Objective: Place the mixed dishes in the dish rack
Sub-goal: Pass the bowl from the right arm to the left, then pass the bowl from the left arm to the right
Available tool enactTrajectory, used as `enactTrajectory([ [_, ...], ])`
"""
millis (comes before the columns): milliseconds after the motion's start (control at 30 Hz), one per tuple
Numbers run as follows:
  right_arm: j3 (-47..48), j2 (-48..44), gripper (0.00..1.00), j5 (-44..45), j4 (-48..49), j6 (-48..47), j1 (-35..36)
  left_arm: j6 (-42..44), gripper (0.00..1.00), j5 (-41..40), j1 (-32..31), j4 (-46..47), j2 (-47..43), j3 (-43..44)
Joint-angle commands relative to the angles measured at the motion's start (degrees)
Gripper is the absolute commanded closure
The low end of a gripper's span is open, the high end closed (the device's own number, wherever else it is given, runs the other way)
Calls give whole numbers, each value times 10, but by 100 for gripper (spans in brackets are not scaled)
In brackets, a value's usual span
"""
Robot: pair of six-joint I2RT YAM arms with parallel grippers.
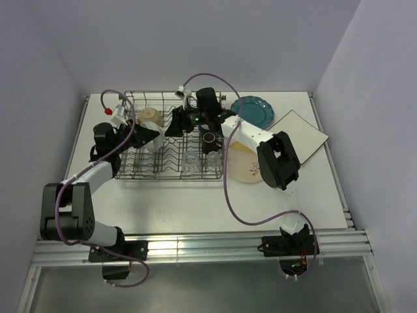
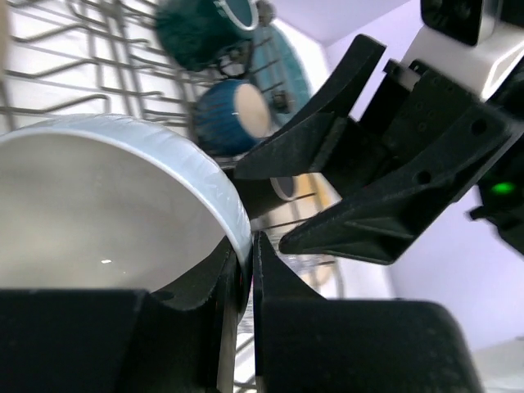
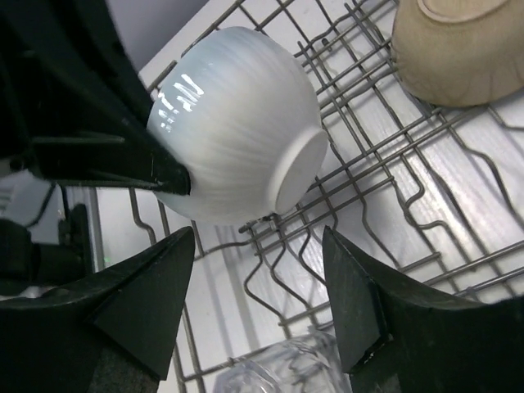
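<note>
One white bowl at the dish rack.
Left gripper pinches its rim; right gripper stands wide just beside it, empty.

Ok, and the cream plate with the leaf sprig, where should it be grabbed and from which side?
Probably take the cream plate by its near rim, coming in low from the front. It lies flat on the table, so only the thin edge offers a pinch; its left side sits close to the dish rack and the right arm covers its far right part.
</note>
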Motion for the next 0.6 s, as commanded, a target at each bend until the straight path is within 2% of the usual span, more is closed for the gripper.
enactTrajectory([
  [0, 1, -46, 28, -54, 8, -87, -2, -130, 95, 69, 20, 204, 16, -10],
  [133, -8, -52, 20, -51, -7, -171, 3, -206, 95, 67, 29, 272, 38, -18],
  [233, -21, -61, 13, -39, 5, -199, 3, -245, 96, 55, 36, 334, 50, -29],
  [333, -33, -69, 6, -33, 18, -190, 5, -299, 96, 41, 42, 382, 67, -43],
  [500, -78, -105, 0, 69, 80, -185, 39, -343, 96, 33, 44, 432, 89, -48],
  [567, -96, -120, 0, 162, 95, -163, 65, -347, 96, 31, 44, 436, 92, -48],
])
